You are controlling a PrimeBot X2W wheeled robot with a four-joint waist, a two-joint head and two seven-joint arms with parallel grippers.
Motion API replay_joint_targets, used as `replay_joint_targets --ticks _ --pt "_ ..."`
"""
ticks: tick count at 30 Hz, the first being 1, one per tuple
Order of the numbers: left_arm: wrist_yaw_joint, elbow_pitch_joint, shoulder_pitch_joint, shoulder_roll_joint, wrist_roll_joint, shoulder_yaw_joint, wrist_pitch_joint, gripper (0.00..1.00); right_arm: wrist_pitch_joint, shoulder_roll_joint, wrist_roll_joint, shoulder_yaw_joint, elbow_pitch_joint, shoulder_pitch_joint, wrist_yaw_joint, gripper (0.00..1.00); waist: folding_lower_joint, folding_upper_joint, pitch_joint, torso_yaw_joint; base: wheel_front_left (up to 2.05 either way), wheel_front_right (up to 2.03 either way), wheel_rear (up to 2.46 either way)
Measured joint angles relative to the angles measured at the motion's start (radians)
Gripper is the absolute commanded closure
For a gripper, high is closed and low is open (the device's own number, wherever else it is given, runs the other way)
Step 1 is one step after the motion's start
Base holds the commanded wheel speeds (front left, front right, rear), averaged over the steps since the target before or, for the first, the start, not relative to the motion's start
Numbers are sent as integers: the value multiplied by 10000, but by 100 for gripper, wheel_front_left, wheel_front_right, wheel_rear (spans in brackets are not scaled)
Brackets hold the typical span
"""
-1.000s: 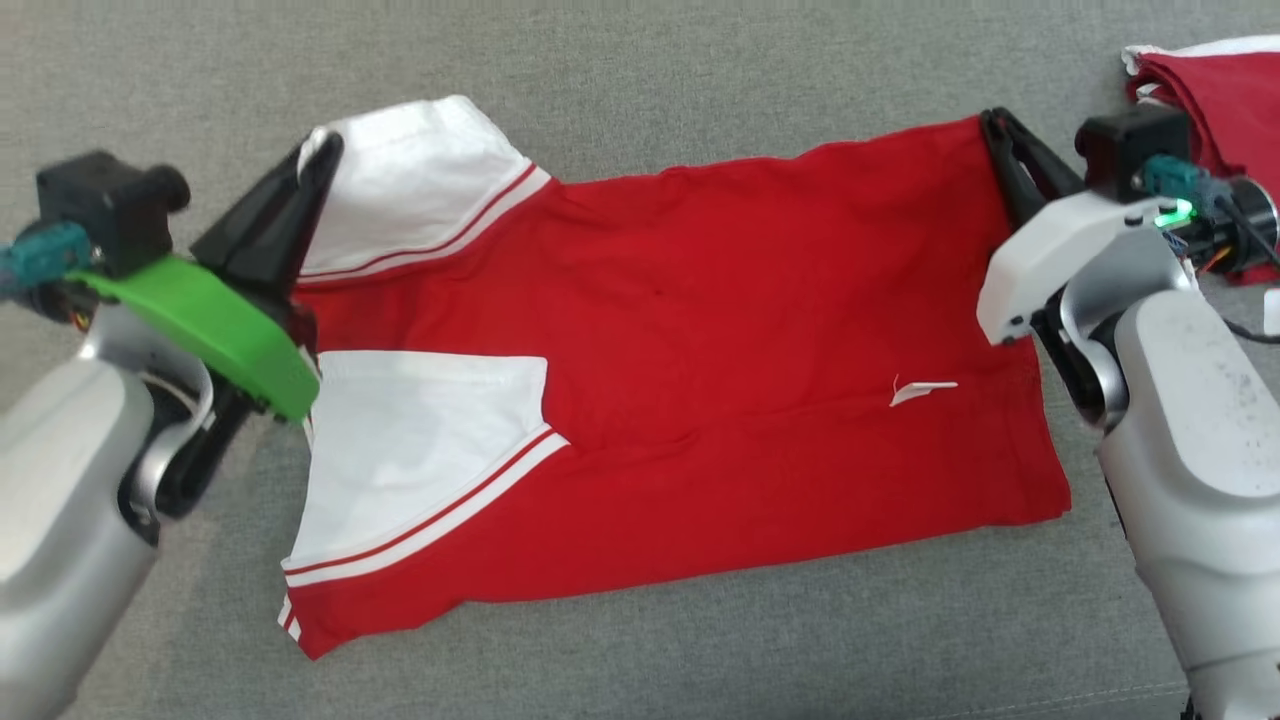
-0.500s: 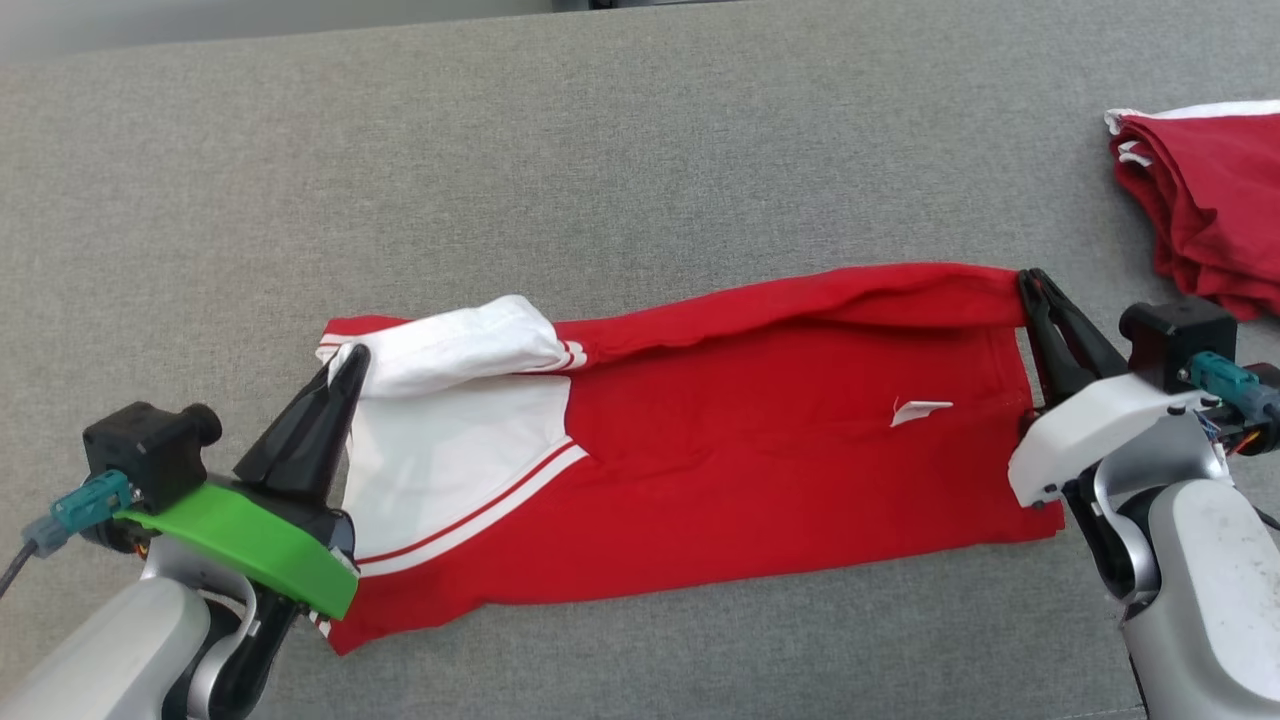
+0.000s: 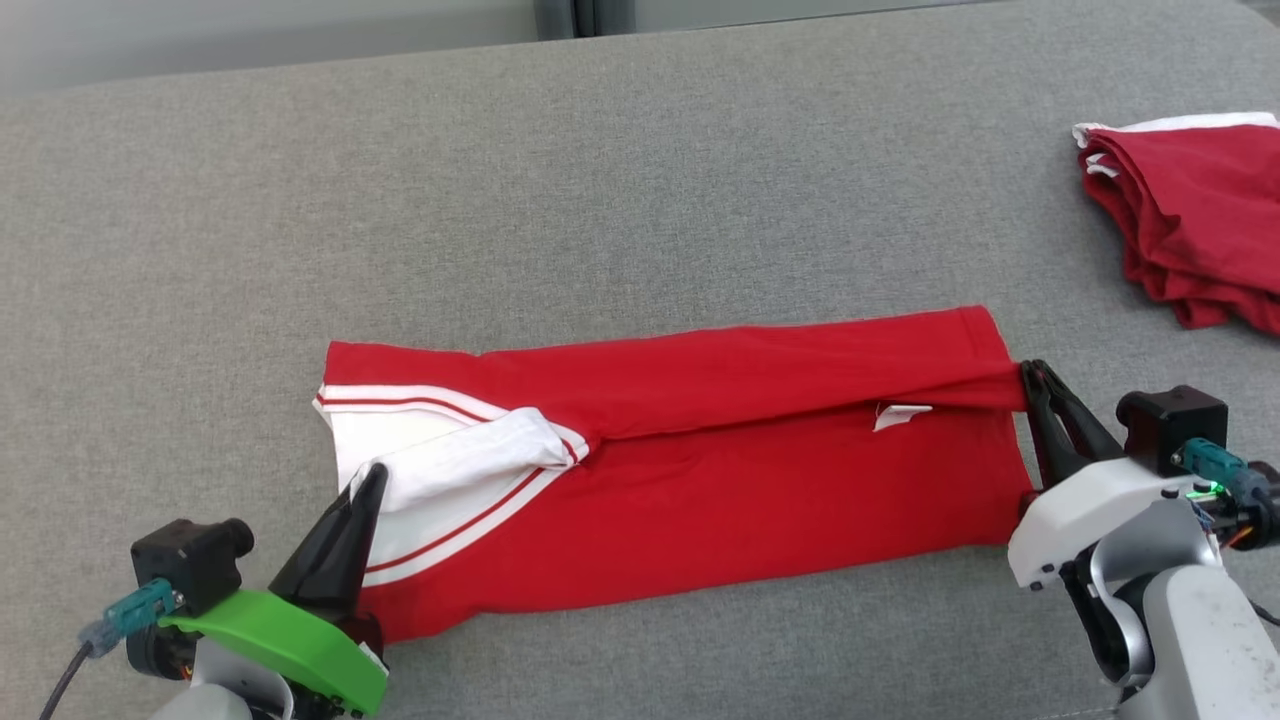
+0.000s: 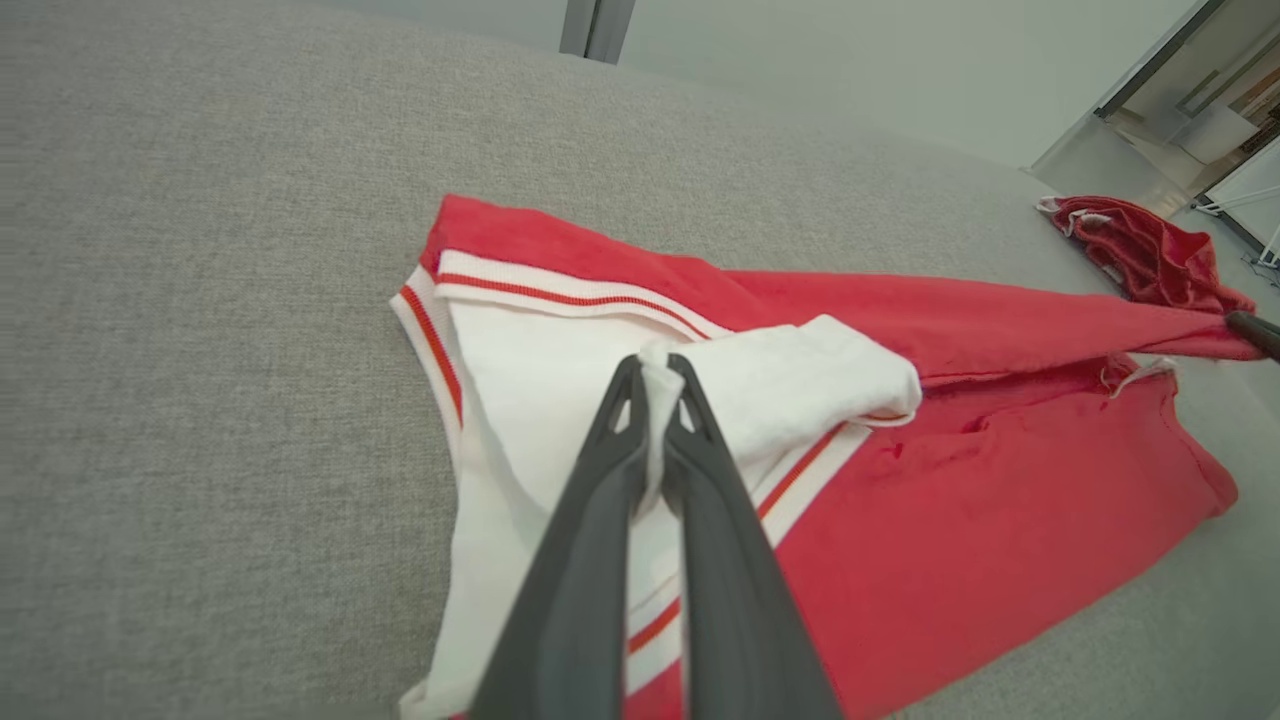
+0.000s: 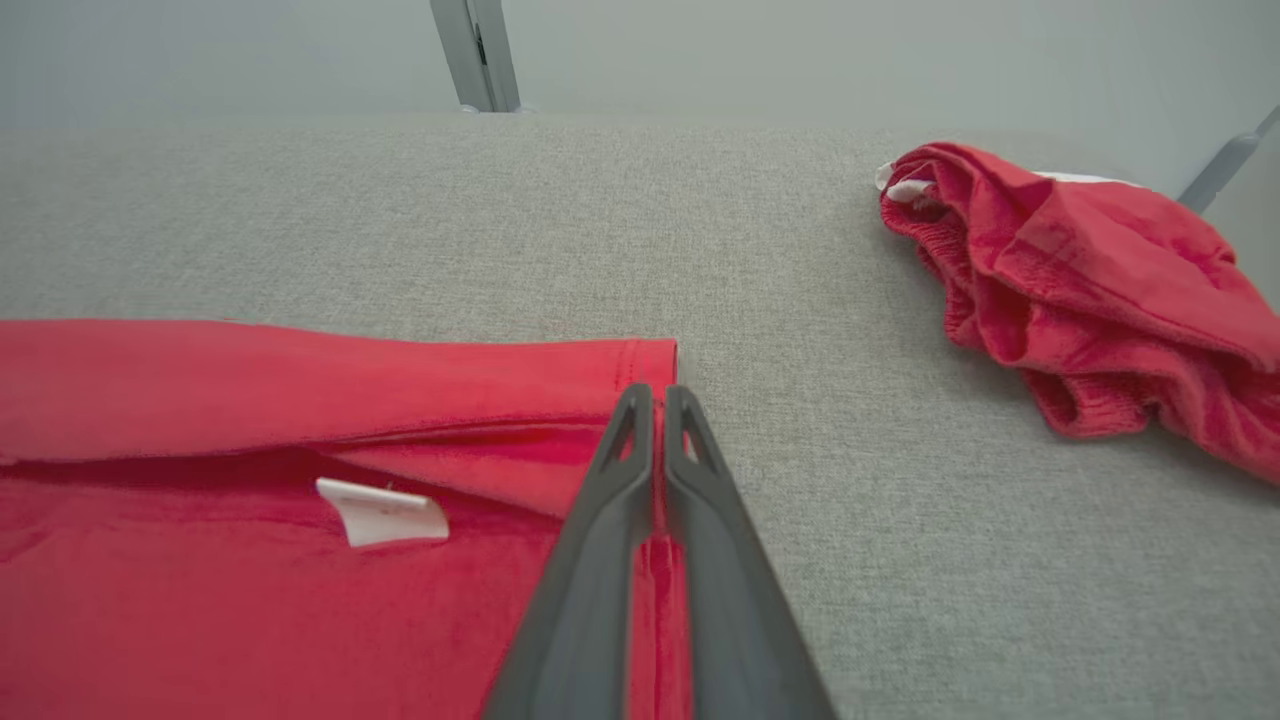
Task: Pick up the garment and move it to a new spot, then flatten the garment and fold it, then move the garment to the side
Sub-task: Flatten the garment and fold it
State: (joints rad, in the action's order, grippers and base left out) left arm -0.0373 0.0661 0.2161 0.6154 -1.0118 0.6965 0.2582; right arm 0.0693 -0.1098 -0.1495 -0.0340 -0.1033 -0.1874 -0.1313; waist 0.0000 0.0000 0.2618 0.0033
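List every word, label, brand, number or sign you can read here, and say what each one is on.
No readable text anywhere.
White tag on the red and white garment: no legible letters or numbers on it.

1. We log a grey woven worktop (image 3: 640, 200), evenly lit, no hard shadows.
2. Behind it we see a plain pale wall (image 5: 800, 50).
3. A grey upright post (image 5: 475, 55) stands against that wall.

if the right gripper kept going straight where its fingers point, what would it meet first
Likely the folded-over hem of the red shirt it is shut on, just past the right gripper; beyond that, bare grey cushion. Depth is unclear.
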Motion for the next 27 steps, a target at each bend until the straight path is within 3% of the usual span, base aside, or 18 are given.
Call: replay_joint_targets --ticks 2,3,4,9,18,27 --pt "73 82 -173 -94 17 -151 23 100 -67 82 -2 -88 -21 187 0 0 0 0 -80 19 0 0 0" --pt "153 119 -249 -138 59 -213 29 76 -105 113 0 -155 -25 278 0 0 0 0 -122 33 0 0 0" --pt "215 148 -340 -211 157 -267 29 0 -167 157 0 -219 -31 365 0 0 0 0 -168 49 0 0 0" --pt "322 148 -818 -677 391 -1030 42 0 -295 353 -2 -642 13 747 0 0 0 0 -385 96 0 0 0" --pt "98 -399 -1845 -1918 2082 -3264 59 0 -441 520 169 -1200 -36 894 0 0 0 0 -767 197 0 0 0" --pt "123 -366 -2264 -3409 3601 -4619 59 0 -610 593 577 -922 -1298 503 0 0 0 0 -872 528 0 0 0"
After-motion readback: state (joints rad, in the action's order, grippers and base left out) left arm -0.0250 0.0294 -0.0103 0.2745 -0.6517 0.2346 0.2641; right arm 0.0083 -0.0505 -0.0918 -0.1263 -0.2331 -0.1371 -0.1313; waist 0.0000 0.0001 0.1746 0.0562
